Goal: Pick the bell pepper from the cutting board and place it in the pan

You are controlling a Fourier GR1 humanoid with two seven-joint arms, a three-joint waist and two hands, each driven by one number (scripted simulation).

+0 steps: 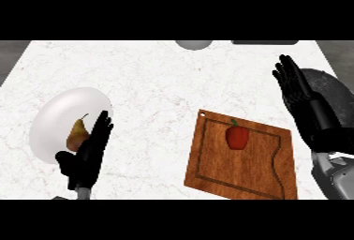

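Note:
A red bell pepper (237,137) with a green stem lies on the wooden cutting board (242,173) at the lower right of the counter. The dark round pan (337,93) sits at the right edge, largely hidden behind my right hand (298,96). That hand is raised with straight fingers, to the right of the board and above the pan's left part, apart from the pepper. My left hand (90,152) stands open at the lower left, fingers up, over the edge of a white plate.
A white plate (59,117) at the left holds a brown-yellow pear (77,135). A grey round object (194,44) and a dark flat object (266,42) sit at the counter's far edge. White marble lies between plate and board.

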